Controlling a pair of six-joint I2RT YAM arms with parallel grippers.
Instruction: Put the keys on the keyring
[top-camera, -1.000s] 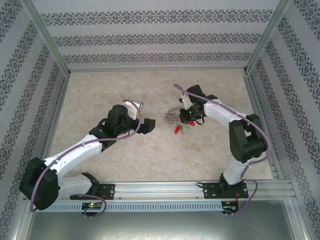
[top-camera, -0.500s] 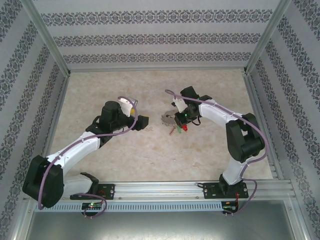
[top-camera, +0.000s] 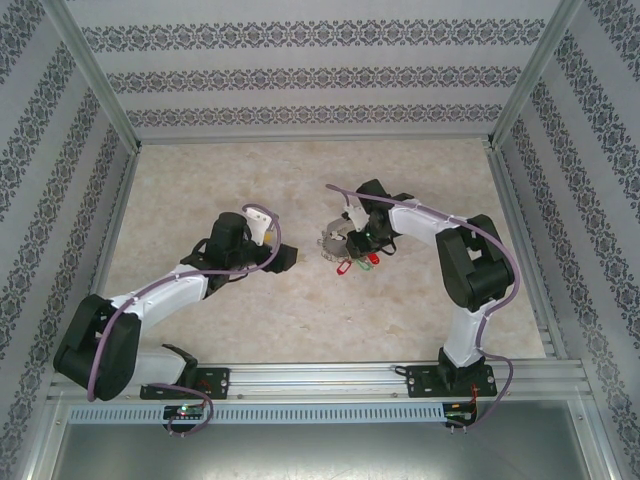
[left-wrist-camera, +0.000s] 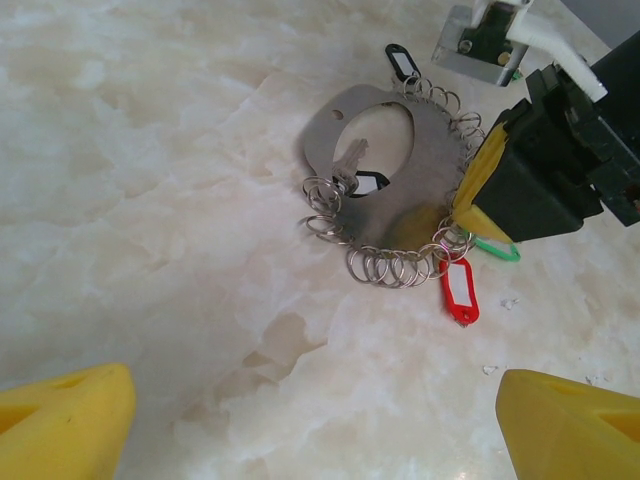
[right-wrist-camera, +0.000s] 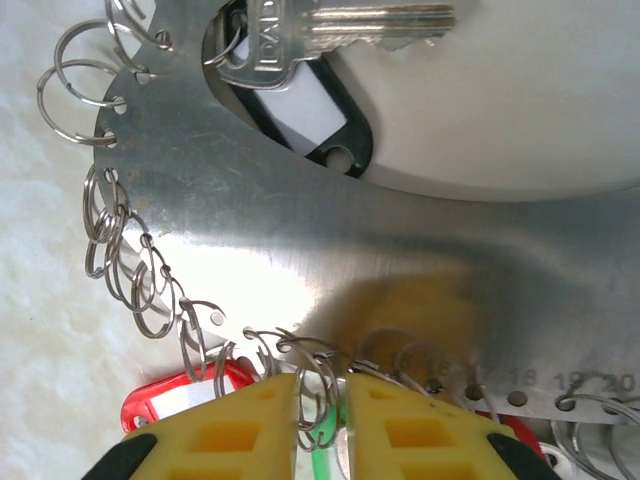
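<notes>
The keyring (left-wrist-camera: 430, 170) is a flat grey metal loop edged with small silvery split rings, lying on the marble table. A silver key (right-wrist-camera: 340, 30) with a black tag (right-wrist-camera: 310, 120) lies inside its hole. A red-tagged key (left-wrist-camera: 459, 290) and a green one (left-wrist-camera: 497, 248) hang off its near edge, and another black tag (left-wrist-camera: 403, 62) sits at the far edge. My right gripper (right-wrist-camera: 322, 400) stands at the loop's rim, its yellow fingers (right-wrist-camera: 230, 425) slightly parted with a split ring and the green tag in the gap. My left gripper (left-wrist-camera: 320, 420) hovers wide open to the left of the keyring (top-camera: 335, 240), holding nothing.
The table (top-camera: 250, 180) is pale marble with patterned walls on three sides. A metal rail (top-camera: 330, 380) carrying both arm bases runs along the near edge. Bare marble lies between my left gripper (top-camera: 290, 258) and the loop.
The right gripper has slid a little left with the keyring, and its jaws have parted slightly. The left gripper has shifted a little and stays open.
</notes>
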